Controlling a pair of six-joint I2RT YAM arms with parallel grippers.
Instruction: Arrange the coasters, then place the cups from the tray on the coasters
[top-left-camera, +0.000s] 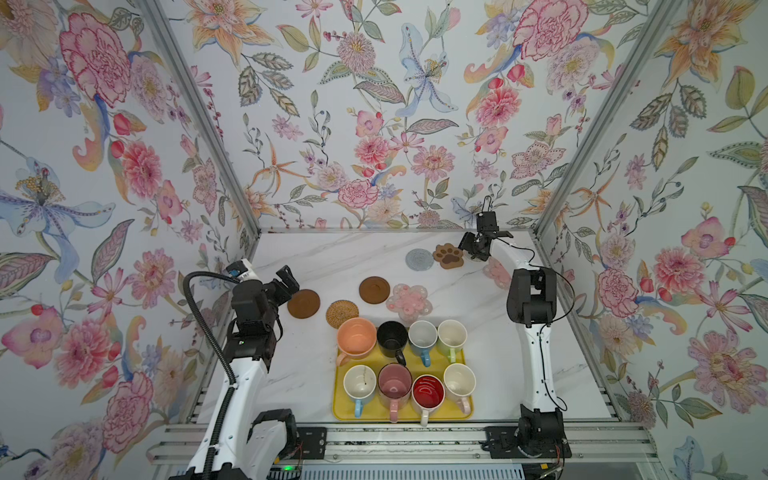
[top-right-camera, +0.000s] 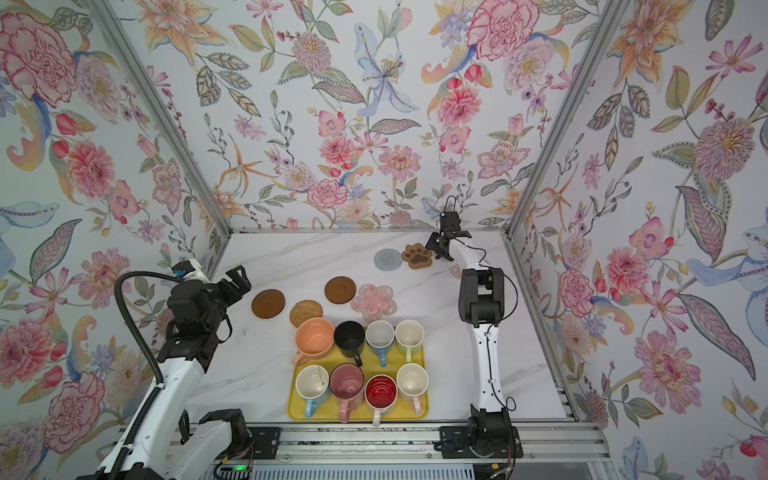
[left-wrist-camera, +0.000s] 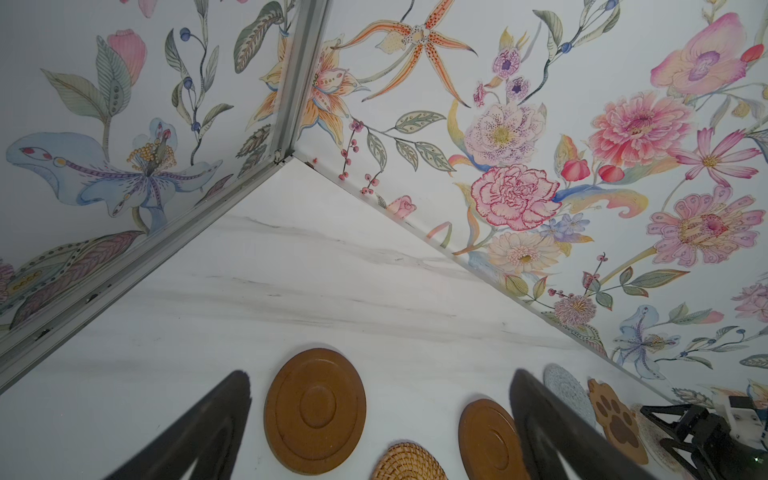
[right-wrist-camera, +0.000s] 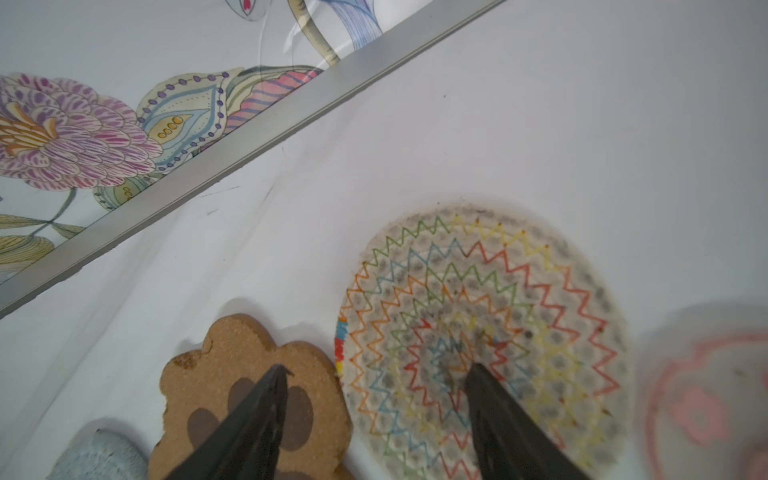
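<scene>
Marble tabletop fills the booth floor, and the yellow tray lies at its near edge between the two arm bases. Eight cups stand upright on the tray in two rows. The far row holds the wide peach cup, black cup, blue-handled white cup and green-handled white cup. The near row holds a second blue-handled cup, the pink cup, red-inside cup and pink-handled white cup. No coaster bears a cup. Beyond the tray lie the left brown disc, rattan round, middle brown disc and, just beside it, a pink flower mat. Farther back sit the grey round and paw coaster side by side, with another pink flower mat partly hidden by the right arm. The left gripper hovers beside the left brown disc, jaws spread wide and empty. The right gripper is down at the back, jaws partly apart and gripping nothing, one tip over the paw coaster and the other over a pale zigzag-stitched round mat.
</scene>
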